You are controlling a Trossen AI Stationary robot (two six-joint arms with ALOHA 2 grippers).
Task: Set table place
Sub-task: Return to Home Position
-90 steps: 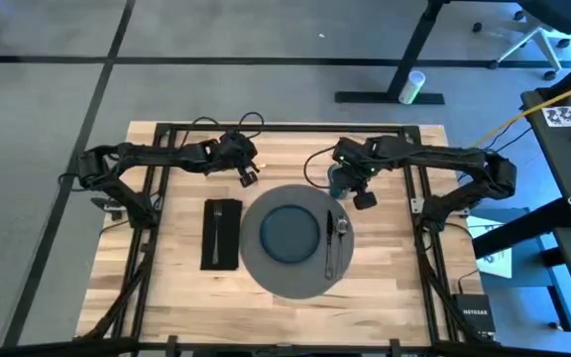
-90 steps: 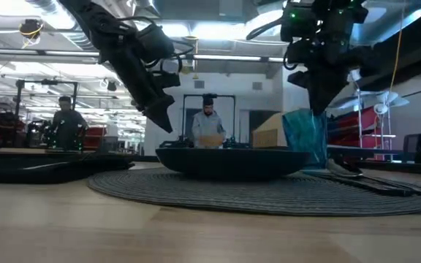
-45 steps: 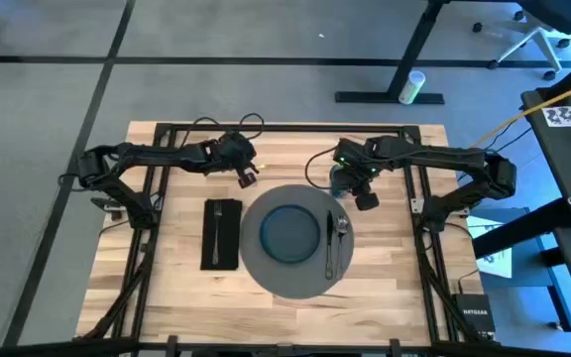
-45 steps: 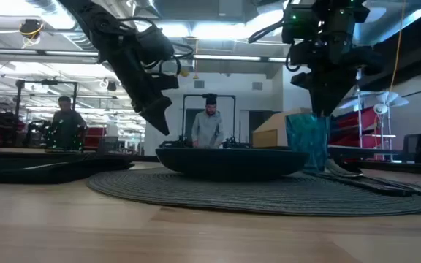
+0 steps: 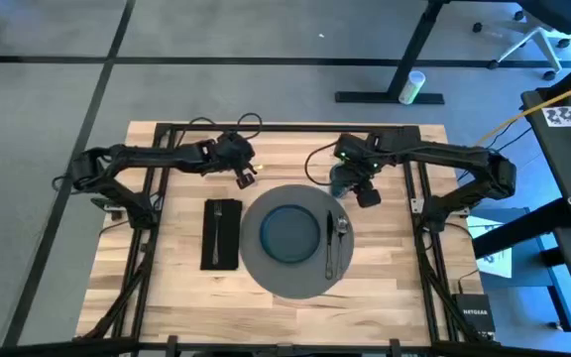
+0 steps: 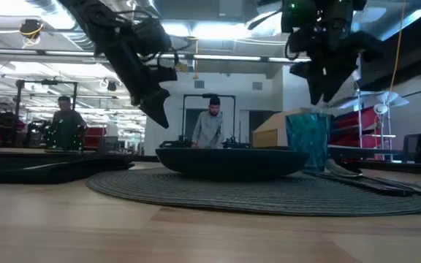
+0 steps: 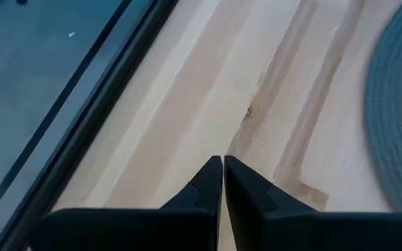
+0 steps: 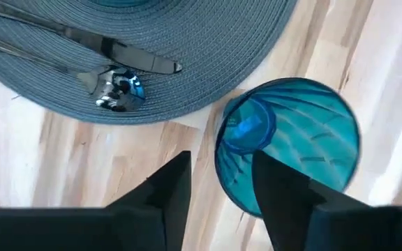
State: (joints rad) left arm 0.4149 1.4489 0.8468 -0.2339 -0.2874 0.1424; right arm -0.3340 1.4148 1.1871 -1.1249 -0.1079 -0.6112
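Observation:
On the table [image 5: 176, 288] a round grey mat [image 5: 295, 273] carries a dark plate [image 5: 290, 233], with a knife and spoon [image 5: 335, 243] lying on the mat's right part. A black napkin [image 5: 221, 234] lies left of the mat. The teal cup [image 5: 339, 180] [image 8: 292, 139] stands upright on the wood just beyond the mat's far right rim. My right gripper [image 6: 323, 93] [image 8: 222, 185] hangs open above the cup, clear of it. My left gripper [image 5: 246, 177] [image 7: 222, 167] is shut and empty, hovering over bare wood beyond the mat's far left.
Black frame rails [image 5: 285, 127] run along the table's far edge and sides. Bare wood [image 7: 208, 90] lies below the left gripper. In the low view, people [image 6: 212, 128] stand in the room beyond the table.
My right gripper has set the teal cup upright on the wood, let go and risen straight up clear of its rim. The cup, tilted a second ago, now stands alone. My left gripper has drifted slightly toward the table's far left, staying shut.

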